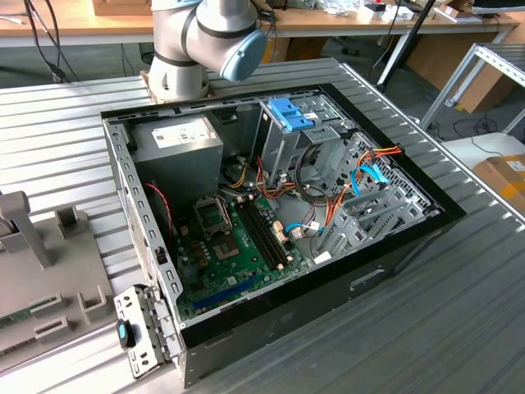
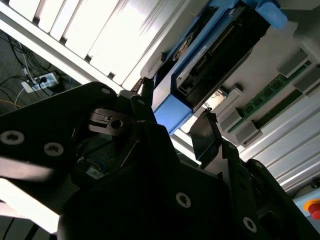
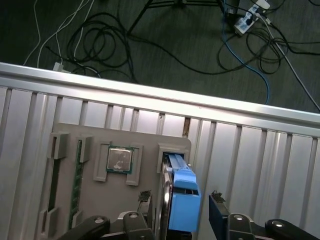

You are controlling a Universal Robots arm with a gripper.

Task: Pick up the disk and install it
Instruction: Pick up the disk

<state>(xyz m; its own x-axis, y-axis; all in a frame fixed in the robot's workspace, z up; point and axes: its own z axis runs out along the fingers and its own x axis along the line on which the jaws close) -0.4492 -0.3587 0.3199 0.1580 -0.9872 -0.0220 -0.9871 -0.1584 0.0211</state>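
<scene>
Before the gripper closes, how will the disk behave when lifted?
Probably stiff: the disk looks metal with a blue frame. Standing on edge in the holder, it may tip if nudged. Its smooth plastic could slip in the gripper.

arm: upper links cut by exterior view's edge | grey tray: cut off at exterior view's left | disk: edge-on, broad faces hidden

Exterior view: even, diffuse overhead light, with soft shadow inside the computer case. Second wrist view: the ribbed table burns out to white glare, and the gripper body reads near-black. First wrist view: bright table, dim floor.
</scene>
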